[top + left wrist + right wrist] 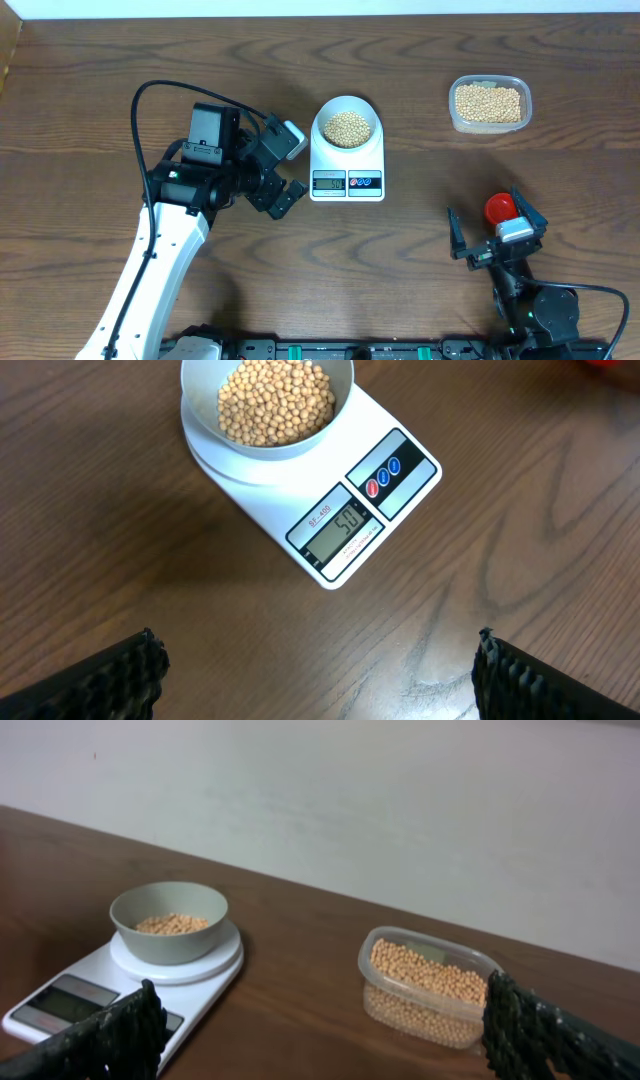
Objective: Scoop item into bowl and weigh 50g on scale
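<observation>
Wooden table [400, 290], left gripper [292, 168] spread wide, empty, right gripper [490, 228] spread wide, empty.

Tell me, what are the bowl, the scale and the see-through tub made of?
The bowl looks like matte plastic or maybe ceramic: pale, smooth, no strong shine, so I can't be sure. The scale seems hard white plastic, smooth with rounded moulded edges. The tub is probably thin clear plastic, since the beans show through its wall.
</observation>
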Controlling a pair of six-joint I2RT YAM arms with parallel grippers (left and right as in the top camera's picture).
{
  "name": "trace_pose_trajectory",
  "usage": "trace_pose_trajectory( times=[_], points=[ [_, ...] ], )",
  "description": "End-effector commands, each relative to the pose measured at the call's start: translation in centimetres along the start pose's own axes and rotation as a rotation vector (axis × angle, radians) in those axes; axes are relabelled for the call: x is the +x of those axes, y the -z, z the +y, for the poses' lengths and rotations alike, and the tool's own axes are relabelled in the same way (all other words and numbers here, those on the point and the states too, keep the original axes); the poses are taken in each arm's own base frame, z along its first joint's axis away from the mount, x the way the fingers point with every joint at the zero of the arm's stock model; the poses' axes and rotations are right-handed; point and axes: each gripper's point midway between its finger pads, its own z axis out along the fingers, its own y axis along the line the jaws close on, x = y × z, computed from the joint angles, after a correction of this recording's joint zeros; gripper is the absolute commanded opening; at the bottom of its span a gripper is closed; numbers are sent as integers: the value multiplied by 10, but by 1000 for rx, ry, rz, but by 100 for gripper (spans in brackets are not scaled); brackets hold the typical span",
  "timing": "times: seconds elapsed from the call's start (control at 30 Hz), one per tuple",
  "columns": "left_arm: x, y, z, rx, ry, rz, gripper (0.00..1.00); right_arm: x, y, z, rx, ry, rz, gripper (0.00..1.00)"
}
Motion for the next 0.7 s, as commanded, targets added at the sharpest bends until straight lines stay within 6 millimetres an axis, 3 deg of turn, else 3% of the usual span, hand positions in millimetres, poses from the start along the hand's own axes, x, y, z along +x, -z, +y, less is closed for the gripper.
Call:
trace_pose_trajectory(
  times=[0.0, 0.33, 0.53, 0.67],
  points=[
    [-7, 3, 2, -2, -20, -18, 100, 5, -1, -6, 34, 17, -4, 99],
    [-7, 3, 2, -2, -20, -18, 100, 12, -2, -17, 81, 18, -1, 99],
    [-7, 3, 2, -2, -21, -18, 100, -8, 0, -22, 97, 28, -83, 99],
    [-7, 3, 2, -2, -20, -18, 100, -9, 0, -23, 97, 48, -86, 99]
  ],
)
